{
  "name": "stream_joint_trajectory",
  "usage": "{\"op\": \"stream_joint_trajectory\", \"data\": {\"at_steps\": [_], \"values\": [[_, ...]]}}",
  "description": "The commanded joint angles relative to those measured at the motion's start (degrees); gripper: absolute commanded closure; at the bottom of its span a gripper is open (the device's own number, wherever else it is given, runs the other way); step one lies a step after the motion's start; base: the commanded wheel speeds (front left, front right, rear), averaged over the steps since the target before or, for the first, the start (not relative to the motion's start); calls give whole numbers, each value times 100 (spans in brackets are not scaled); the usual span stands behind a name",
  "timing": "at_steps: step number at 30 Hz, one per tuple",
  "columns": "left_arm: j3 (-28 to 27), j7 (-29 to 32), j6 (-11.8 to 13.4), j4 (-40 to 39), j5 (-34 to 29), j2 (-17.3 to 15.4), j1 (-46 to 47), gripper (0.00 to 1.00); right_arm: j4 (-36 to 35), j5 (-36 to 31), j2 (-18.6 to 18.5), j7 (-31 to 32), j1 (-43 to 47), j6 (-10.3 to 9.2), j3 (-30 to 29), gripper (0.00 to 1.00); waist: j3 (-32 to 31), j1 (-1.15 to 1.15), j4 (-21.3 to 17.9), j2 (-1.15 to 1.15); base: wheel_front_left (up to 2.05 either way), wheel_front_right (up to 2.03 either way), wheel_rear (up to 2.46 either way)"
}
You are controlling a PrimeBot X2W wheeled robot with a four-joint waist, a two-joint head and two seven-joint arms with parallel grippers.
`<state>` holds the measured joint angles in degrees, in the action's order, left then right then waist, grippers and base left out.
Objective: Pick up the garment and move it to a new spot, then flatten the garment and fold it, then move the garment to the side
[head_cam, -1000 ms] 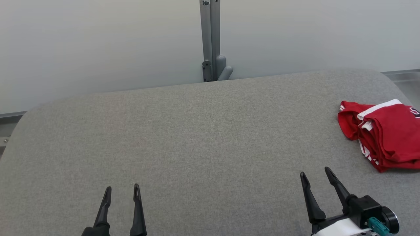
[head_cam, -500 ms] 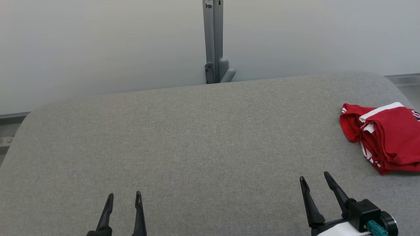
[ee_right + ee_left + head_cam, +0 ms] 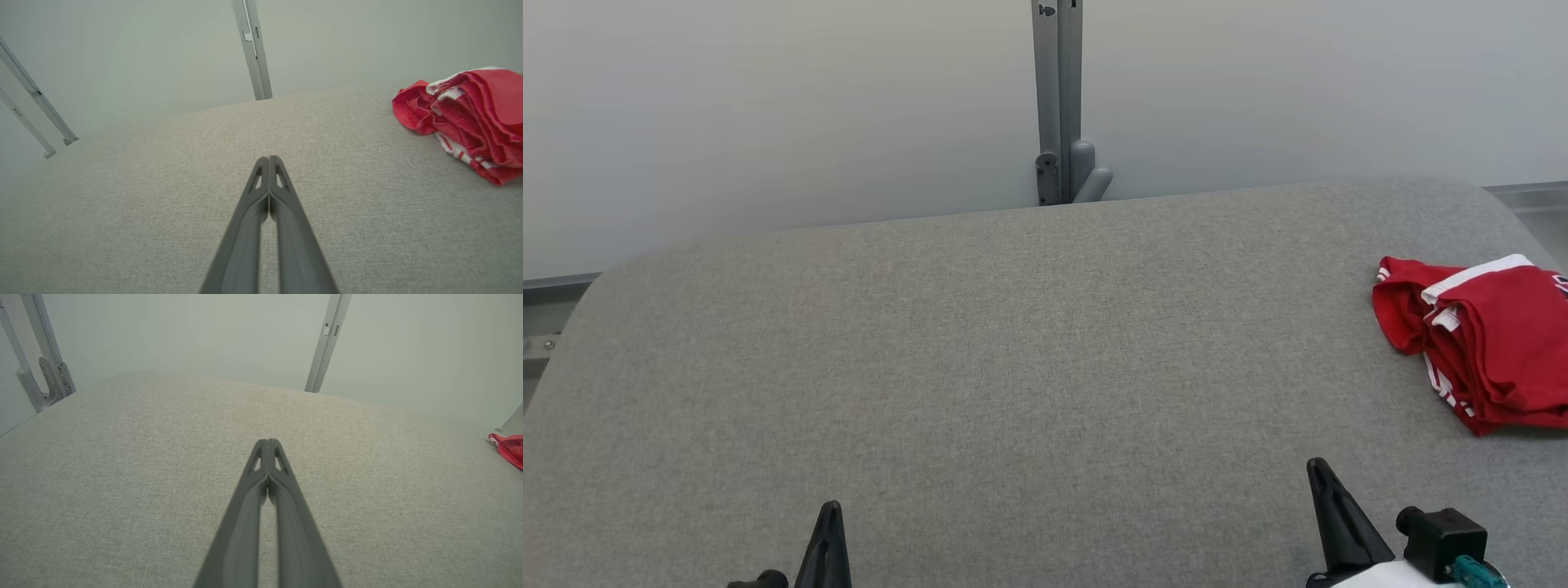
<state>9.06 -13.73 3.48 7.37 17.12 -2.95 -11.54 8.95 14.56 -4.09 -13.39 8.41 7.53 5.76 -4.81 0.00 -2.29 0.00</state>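
Note:
The garment point(image 3: 1486, 339) is red with white trim and lies folded in a thick bundle at the right edge of the grey padded table point(image 3: 1013, 367). It also appears in the right wrist view as the garment point(image 3: 470, 118) at the right, and a sliver of the garment point(image 3: 508, 448) shows in the left wrist view. My left gripper point(image 3: 829, 513) is shut with nothing in it at the lower left, far from the cloth. My right gripper point(image 3: 1319, 472) is shut and empty at the lower right, a short way in front of the bundle. Both wrist views show the fingers point(image 3: 267, 447) and fingers point(image 3: 269, 161) pressed together.
A grey metal post point(image 3: 1058, 98) with a bracket stands behind the table's far edge against a pale wall. Slanted metal struts point(image 3: 45, 363) stand at the table's left end. The table surface spreads wide between the grippers and the wall.
Both grippers have shut from open and drawn back toward the bottom edge. The head camera has shifted slightly. The garment has stayed put on the table.

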Motion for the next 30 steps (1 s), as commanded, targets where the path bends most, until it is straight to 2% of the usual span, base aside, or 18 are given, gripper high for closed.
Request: {"op": "stream_joint_trajectory", "data": {"at_steps": [1,30], "values": [[-48,35,-54,-41,282,-35,213,100,-56,293,-35,50,-193,-1,-55,100,7,0,3,0,0,0,0],[-374,594,-428,336,2923,-80,925,100,204,3015,-68,729,-713,-2,-501,100,133,0,57,0,0,0,0]]}}
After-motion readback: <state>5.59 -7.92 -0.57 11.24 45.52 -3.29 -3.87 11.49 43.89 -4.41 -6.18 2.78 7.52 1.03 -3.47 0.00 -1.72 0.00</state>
